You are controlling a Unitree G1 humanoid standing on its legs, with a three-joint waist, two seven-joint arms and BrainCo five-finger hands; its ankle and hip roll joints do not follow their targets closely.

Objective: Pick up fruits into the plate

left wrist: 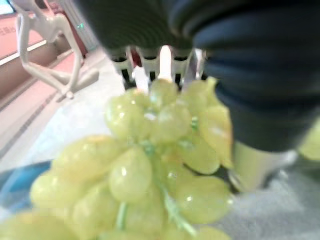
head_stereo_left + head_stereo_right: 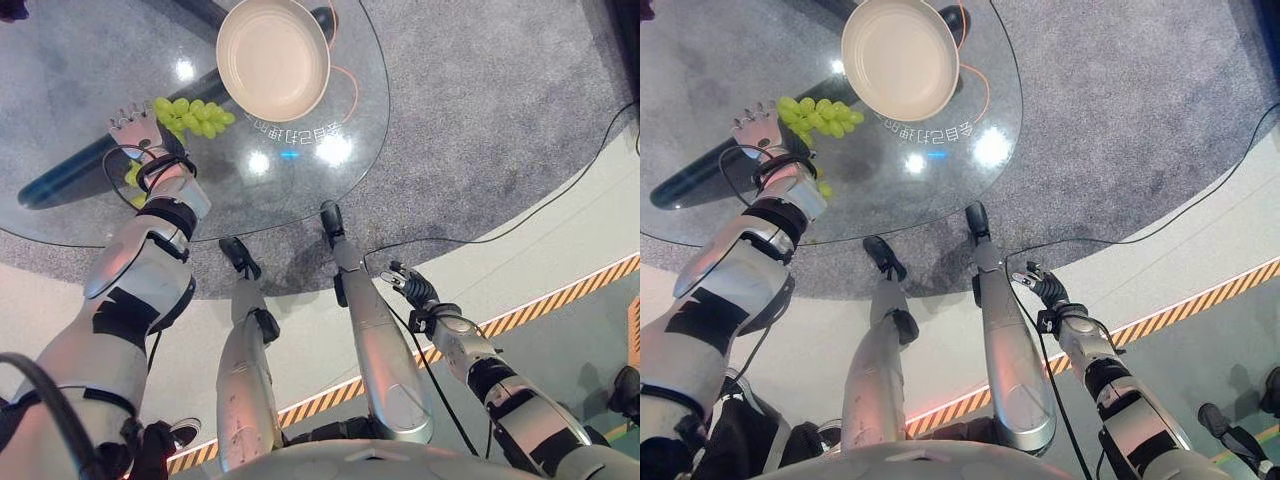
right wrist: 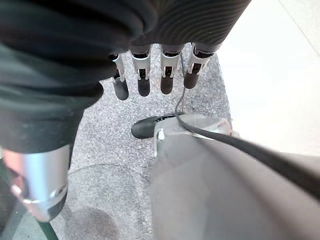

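Two bunches of green grapes on the glass table, one just left of and nearer than the cream plate; that one and the plate look almost touching, can't confirm contact. That bunch's long axis runs left-right, pointing toward the plate. Left hand sits at the bunch's left end, so grapes lie to its right, plate beyond them on the same line. Left hand is clearly the nearer one. Its fingers are straight and spread, nothing gripped; left wrist view has grapes right under the palm, fingertips past the far side of the bunch. Contact looks likely, not certain. Right hand hangs low off the table's near right, fingers relaxed and straight, empty. Plate holds nothing yet.
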